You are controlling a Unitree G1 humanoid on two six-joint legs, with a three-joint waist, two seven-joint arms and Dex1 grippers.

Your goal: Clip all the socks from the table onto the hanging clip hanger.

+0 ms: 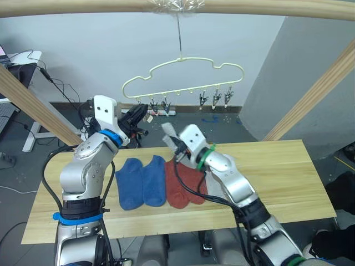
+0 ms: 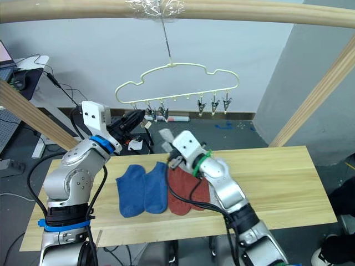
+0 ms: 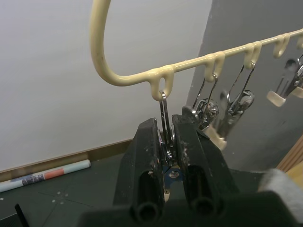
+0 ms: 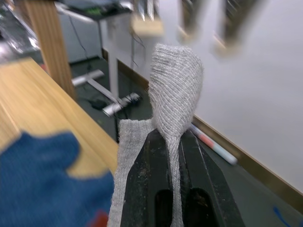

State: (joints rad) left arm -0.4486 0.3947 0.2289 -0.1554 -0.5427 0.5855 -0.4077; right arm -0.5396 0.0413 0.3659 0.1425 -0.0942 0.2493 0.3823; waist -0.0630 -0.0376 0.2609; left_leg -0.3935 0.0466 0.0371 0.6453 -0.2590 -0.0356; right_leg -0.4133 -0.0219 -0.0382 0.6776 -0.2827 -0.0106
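The pale yellow-green clip hanger [image 1: 183, 72] hangs by its hook from the top pole, with a row of metal clips beneath it. My left gripper [image 3: 168, 142] is shut on the leftmost clip [image 3: 164, 113], squeezing it; two more clips [image 3: 232, 113] dangle just beside it. My right gripper [image 4: 174, 142] is shut on a light grey sock [image 4: 175, 90], held up above the table's back edge [image 1: 168, 132], below and slightly right of the held clip. Two blue socks [image 1: 141, 182] and two rust-red socks [image 1: 186, 185] lie side by side on the table [image 1: 277, 177].
A round wooden pole [image 1: 249, 6] spans the top, with slanted poles at the left [image 1: 33, 105] and right [image 1: 316, 94]. Three more clips [image 1: 216, 97] hang at the hanger's right end. A desk with cables [image 1: 28, 61] stands at the back left.
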